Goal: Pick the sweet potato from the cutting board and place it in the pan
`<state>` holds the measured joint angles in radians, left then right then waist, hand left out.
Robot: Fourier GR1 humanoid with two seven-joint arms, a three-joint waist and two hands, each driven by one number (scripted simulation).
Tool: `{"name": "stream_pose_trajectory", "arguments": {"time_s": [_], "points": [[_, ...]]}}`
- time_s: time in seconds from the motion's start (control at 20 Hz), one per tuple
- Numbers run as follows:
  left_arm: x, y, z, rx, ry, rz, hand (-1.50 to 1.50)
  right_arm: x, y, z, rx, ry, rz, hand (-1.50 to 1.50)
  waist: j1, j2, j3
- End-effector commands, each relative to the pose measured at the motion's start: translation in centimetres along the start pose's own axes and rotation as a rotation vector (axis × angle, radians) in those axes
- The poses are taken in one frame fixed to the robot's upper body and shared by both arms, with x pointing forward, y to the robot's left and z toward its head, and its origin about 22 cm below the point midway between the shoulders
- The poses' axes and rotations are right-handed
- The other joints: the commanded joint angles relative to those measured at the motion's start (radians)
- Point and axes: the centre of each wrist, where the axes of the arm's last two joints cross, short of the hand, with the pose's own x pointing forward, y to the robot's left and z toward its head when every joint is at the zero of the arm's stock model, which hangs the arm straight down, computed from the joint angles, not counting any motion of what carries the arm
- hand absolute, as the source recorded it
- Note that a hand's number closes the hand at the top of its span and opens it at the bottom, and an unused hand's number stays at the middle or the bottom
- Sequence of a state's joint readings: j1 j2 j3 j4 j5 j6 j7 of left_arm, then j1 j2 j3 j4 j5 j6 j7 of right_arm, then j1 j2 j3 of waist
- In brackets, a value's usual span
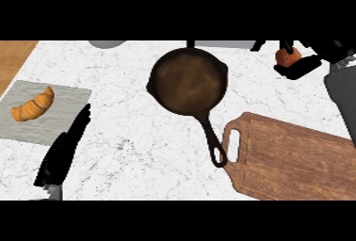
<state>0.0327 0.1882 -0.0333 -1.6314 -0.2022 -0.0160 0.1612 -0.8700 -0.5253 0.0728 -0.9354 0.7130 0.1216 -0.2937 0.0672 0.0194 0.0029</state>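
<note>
Clutching the sweet potato (287, 56), right hand (300, 68) curled.

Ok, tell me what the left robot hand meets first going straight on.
Mostly bare counter ahead of the left robot hand; first thing is likely the grey object at the far edge, height unclear.

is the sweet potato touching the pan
Apart: the head view shows the sweet potato held by the right hand, white counter between it and the pan.

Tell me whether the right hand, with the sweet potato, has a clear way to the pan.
Probably yes: the right hand holds the sweet potato just right of the pan, with only bare counter between them.
</note>
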Motion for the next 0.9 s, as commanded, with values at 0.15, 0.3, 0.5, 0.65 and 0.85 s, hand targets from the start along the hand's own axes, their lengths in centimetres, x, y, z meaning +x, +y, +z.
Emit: {"name": "stream_pose_trajectory", "arguments": {"time_s": [0.15,0.3,0.5,0.65,0.85], "points": [[-0.5,0.2,-0.1,0.003,0.026,-0.001,0.0,5.9,2.3,-6.7,-0.03,-0.153,-0.141,1.5,-0.01,-0.005,-0.003],[-0.6,1.4,1.0,0.013,0.034,-0.012,0.0,7.9,3.2,-8.4,0.037,-0.157,-0.213,1.5,-0.014,-0.009,-0.003],[-1.4,1.3,-1.3,0.027,0.024,-0.002,0.0,11.7,4.6,-10.5,0.1,-0.173,-0.265,1.5,-0.033,-0.008,-0.004],[-2.4,1.5,0.8,0.009,0.009,-0.016,0.0,12.4,7.7,-10.6,0.105,-0.148,-0.327,1.5,-0.007,-0.002,-0.003],[-1.2,-0.2,-0.2,-0.015,-0.009,-0.003,0.0,15.9,9.8,-11.5,0.177,-0.167,-0.298,1.5,0.002,0.004,-0.004]]}}
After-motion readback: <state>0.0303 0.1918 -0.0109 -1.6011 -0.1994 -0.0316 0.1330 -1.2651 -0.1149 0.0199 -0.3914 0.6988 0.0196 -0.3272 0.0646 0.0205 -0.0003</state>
